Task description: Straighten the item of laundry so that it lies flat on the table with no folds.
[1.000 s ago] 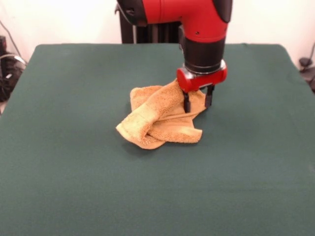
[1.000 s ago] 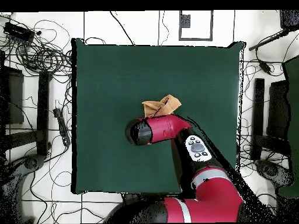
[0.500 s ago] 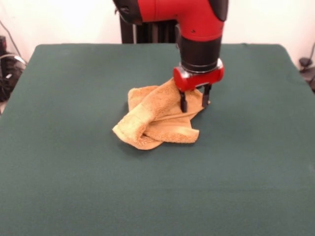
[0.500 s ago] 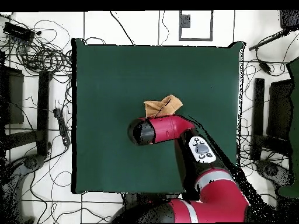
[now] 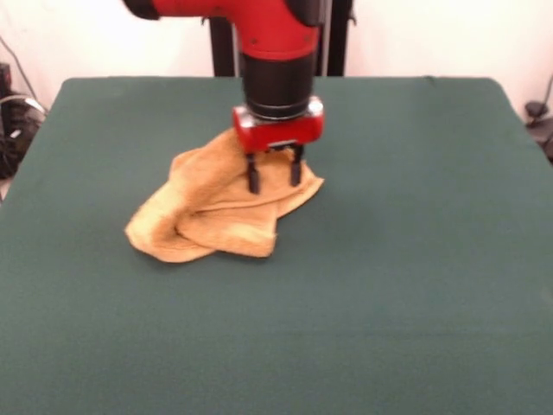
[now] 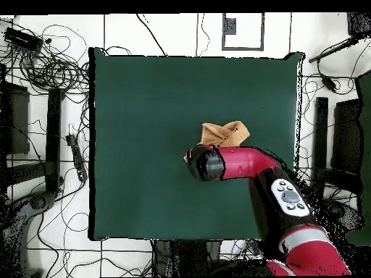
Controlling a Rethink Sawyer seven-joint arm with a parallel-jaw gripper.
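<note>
Front view: the red and black arm (image 5: 268, 43) comes down over the table (image 5: 415, 285) and hides the towel's far edge behind its wrist; cables (image 5: 13, 121) lie off the table at the picture's left edge; the gripper (image 5: 275, 174) stands upright on the towel (image 5: 216, 212), its two dark fingers (image 5: 254, 175) set wide apart with a ridge of cloth between them, and whether they pinch it I cannot tell; the towel sits a little left of the table's middle in the picture, golden-orange, bunched, with one layer folded over another and a rounded lobe toward the left.

Overhead view: the arm (image 6: 246, 163) lies across the towel's (image 6: 223, 133) lower part and covers the gripper entirely; tangled cables (image 6: 51, 65) and dark stands (image 6: 52, 137) crowd the floor on both sides of the table (image 6: 145, 108); only a small crumpled orange patch shows above the arm, right of the table's centre, with a pale band along one edge.
</note>
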